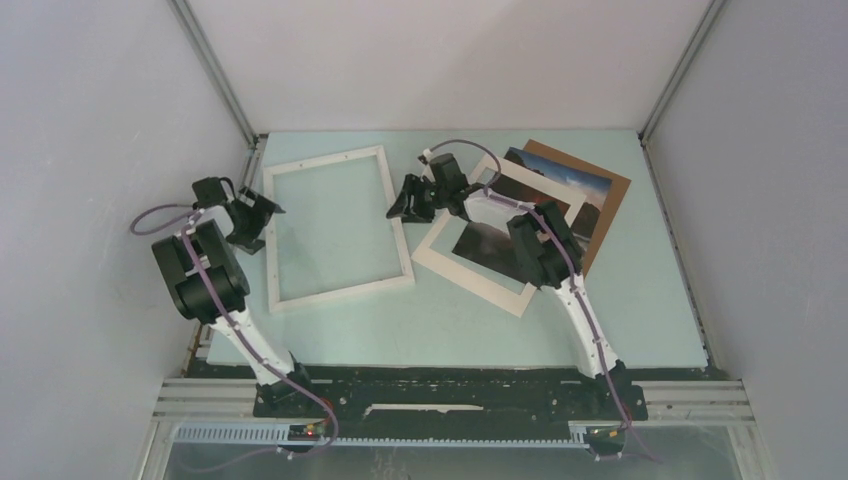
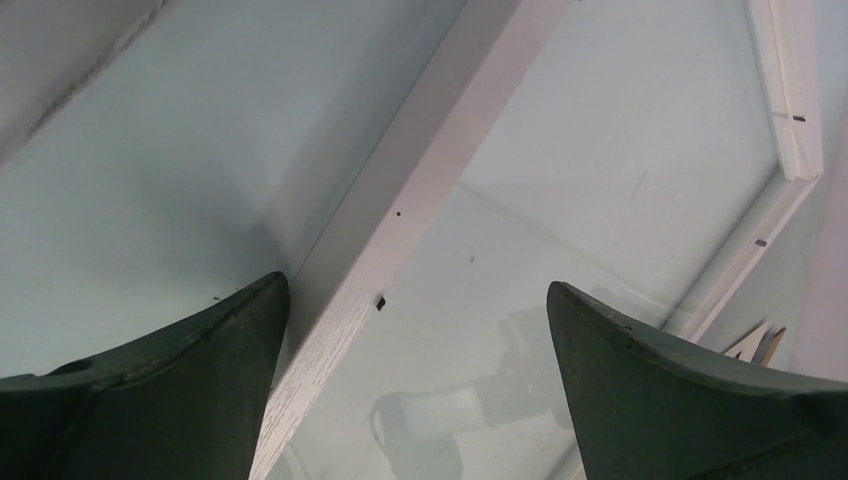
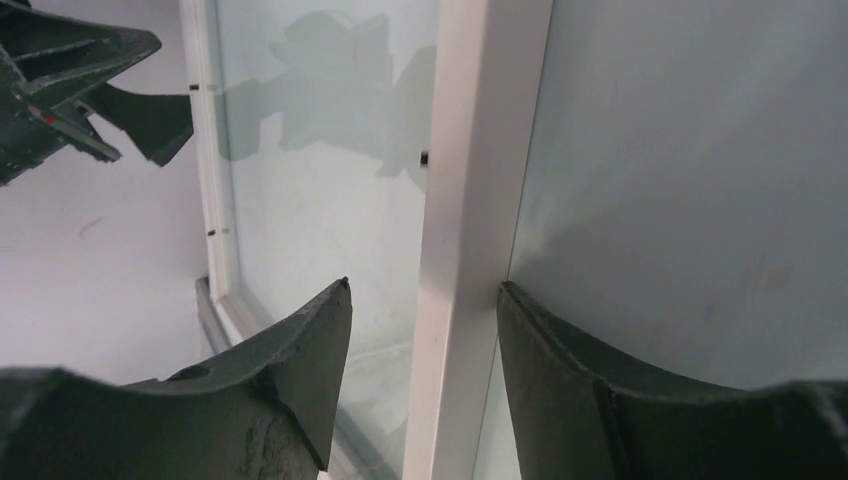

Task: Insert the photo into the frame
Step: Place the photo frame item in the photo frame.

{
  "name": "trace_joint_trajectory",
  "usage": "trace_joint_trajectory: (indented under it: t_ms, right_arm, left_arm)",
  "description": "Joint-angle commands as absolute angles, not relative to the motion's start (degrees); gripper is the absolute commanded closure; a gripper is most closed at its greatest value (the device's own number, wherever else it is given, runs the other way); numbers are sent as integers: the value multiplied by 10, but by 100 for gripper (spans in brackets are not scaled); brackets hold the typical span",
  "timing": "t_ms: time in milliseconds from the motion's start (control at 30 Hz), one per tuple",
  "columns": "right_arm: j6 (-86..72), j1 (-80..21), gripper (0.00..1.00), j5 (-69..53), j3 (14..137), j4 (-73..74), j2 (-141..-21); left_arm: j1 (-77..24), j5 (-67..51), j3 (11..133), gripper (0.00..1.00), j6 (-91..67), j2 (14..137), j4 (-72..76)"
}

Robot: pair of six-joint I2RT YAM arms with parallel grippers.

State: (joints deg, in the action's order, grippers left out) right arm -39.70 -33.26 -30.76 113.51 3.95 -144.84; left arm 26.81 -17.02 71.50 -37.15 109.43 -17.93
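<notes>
The white frame (image 1: 335, 228) lies flat on the teal table, left of centre. My left gripper (image 1: 265, 222) hangs wide open over its left rail (image 2: 400, 220), which runs between the fingers close to the left one (image 2: 250, 340). My right gripper (image 3: 425, 295) is open and straddles the frame's right rail (image 3: 470, 200). Its right finger (image 3: 530, 340) is against the rail's outer edge, and its left finger (image 3: 320, 340) stands a gap away over the glass. The photo (image 1: 490, 243), dark with a blue sky, lies under a loose white mat to the right, partly under my right arm.
A brown backing board (image 1: 608, 205) lies at the back right, with the photo on it, both partly under the white mat. White walls with metal posts close in the table on three sides. The arm bases stand at the near edge.
</notes>
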Motion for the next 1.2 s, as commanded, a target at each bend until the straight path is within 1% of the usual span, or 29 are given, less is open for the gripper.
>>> trace_joint_trajectory:
  t_ms: [0,100,167,200,300,400,467,600,700,933,1167]
  right_arm:
    - [-446,-381,36,-378,956,-66,-1327]
    - [-440,-388,34,-363,855,-78,-1244]
    - [-406,-389,28,-343,837,-35,-1218]
    - [-373,-388,24,-313,847,12,-1214]
    - [-323,-371,17,-228,898,81,-1219]
    - [-298,-352,16,-179,979,112,-1255]
    - [-289,-345,17,-173,1040,124,-1286]
    - [-276,-345,26,-171,1151,150,-1348]
    - [-272,-349,30,-161,1221,171,-1396]
    - [-277,-352,32,-144,1365,205,-1479]
    - [-287,-352,33,-125,1406,195,-1529]
  left_arm:
    - [260,-236,632,0,-391,1021,-210]
    - [261,-232,582,0,-383,969,-212]
    - [262,-208,568,0,-371,941,-230]
    - [264,-187,568,0,-362,930,-240]
    - [267,-136,597,0,-350,922,-261]
    - [267,-139,635,0,-362,947,-258]
    - [266,-137,665,0,-365,973,-260]
    - [267,-128,722,0,-360,1027,-266]
    - [267,-145,747,0,-360,1060,-268]
    - [266,-150,744,0,-348,1063,-258]
    - [265,-163,723,0,-351,1049,-241]
